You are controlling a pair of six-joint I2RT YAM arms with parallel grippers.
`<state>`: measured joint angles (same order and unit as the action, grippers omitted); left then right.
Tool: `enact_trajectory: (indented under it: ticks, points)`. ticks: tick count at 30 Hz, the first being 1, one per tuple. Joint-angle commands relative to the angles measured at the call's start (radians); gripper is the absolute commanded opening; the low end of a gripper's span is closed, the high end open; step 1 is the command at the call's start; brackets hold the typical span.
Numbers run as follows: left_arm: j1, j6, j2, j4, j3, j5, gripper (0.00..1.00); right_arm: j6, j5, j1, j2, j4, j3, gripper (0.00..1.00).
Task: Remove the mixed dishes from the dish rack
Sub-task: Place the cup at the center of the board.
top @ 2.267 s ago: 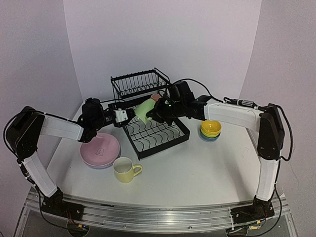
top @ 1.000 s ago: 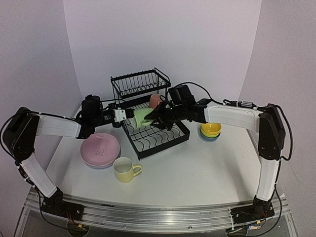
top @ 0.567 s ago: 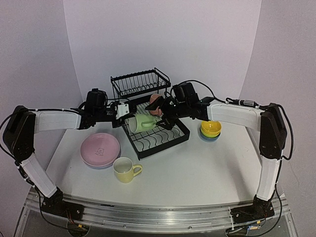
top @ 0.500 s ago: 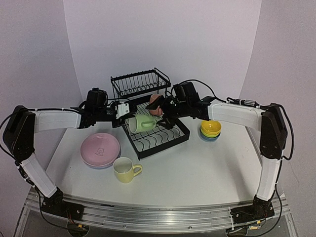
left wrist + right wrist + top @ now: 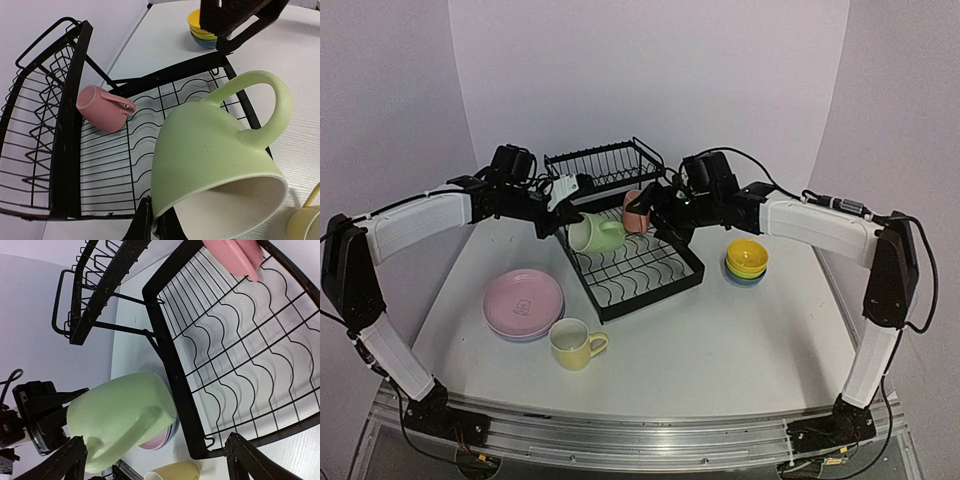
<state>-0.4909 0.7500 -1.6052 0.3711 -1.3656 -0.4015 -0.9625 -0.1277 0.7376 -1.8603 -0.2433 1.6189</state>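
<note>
Mid-unload: L gripper [image 5: 156, 221] pinches green mug [image 5: 215, 165] by rim, aloft over rack [image 5: 74, 115] L edge, R gripper [image 5: 156, 437] wide nr pink mug [image 5: 102, 107] in tray; I reckon next: lower green onto table [image 5: 720, 335].

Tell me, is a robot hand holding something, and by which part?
The left gripper pinches the light green mug by its rim. The open right gripper holds nothing.

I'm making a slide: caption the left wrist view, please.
Left gripper holds the light green mug by its rim; pink mug lies in the dish rack behind.
</note>
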Motion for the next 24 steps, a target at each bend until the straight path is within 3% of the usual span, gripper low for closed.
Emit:
enact_trajectory:
  ticks: [1,7,11,15,24]
  points:
    - [0.029,-0.085,0.093,0.221,-0.140,0.031,0.00,0.151,0.070,0.002,0.055,-0.067,0.061,0.93]
    - [0.122,-0.126,0.099,0.594,-0.253,0.080,0.00,0.254,0.109,0.003,0.055,-0.130,0.094,0.93]
    - [0.191,-0.116,0.165,0.755,-0.193,0.127,0.00,0.294,0.126,0.002,0.054,-0.156,0.101,0.93]
    - [0.266,-0.115,0.226,0.857,-0.091,0.165,0.00,0.348,0.128,0.002,0.040,-0.168,0.109,0.92]
    - [0.640,-0.021,0.198,0.920,-0.049,0.207,0.00,0.441,0.096,0.003,-0.027,-0.180,0.171,0.92]
